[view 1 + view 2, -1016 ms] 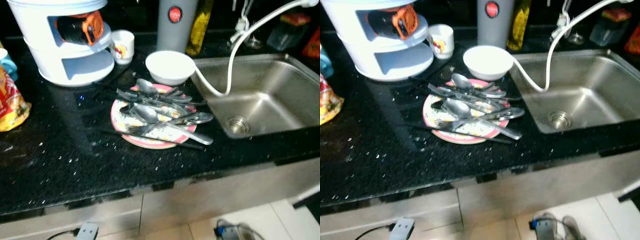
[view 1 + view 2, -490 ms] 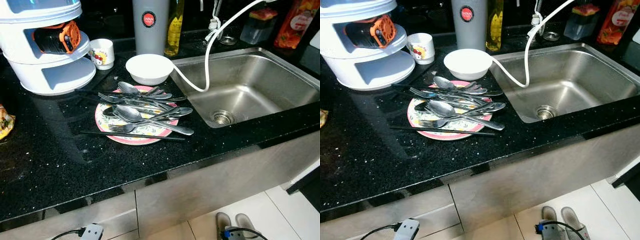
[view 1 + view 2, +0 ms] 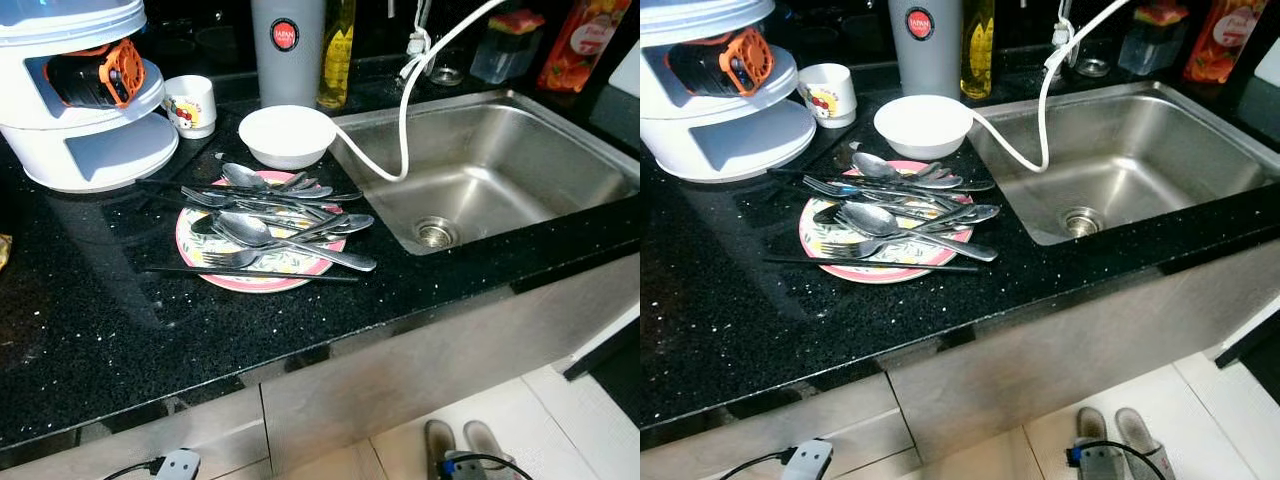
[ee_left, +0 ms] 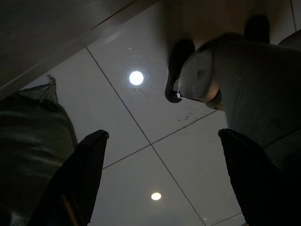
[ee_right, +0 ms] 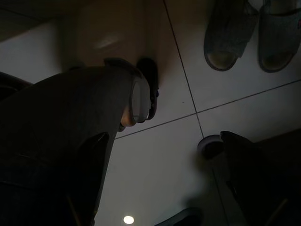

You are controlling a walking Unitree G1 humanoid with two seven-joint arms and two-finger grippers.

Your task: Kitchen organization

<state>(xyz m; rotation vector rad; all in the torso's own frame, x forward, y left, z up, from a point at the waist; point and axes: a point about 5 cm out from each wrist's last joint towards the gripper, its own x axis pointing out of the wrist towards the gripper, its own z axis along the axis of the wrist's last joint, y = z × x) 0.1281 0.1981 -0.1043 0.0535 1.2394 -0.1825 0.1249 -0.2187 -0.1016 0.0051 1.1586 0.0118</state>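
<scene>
Both tools hang low over the floor. From the left wrist, the left tool [image 4: 162, 174] has its two black fingers spread wide over white floor tiles [image 4: 136, 155], holding nothing. From the right wrist, the right tool [image 5: 162, 174] is spread wide too, with grey slippers [image 5: 251, 35] on the tiles.

From the head, a pink plate [image 3: 225, 272] with a flower pattern sits on the black speckled table [image 3: 100, 330], left of the steel sink [image 3: 500, 170]. Shiny spoons and forks [image 3: 275, 215] lie piled across it. One long dark stick [image 3: 250, 273] lies along its near edge. Just behind the plate sits a white bowl [image 3: 287, 135]. A small cup [image 3: 190, 105] and a white rack [image 3: 85, 110] stand further left.
</scene>
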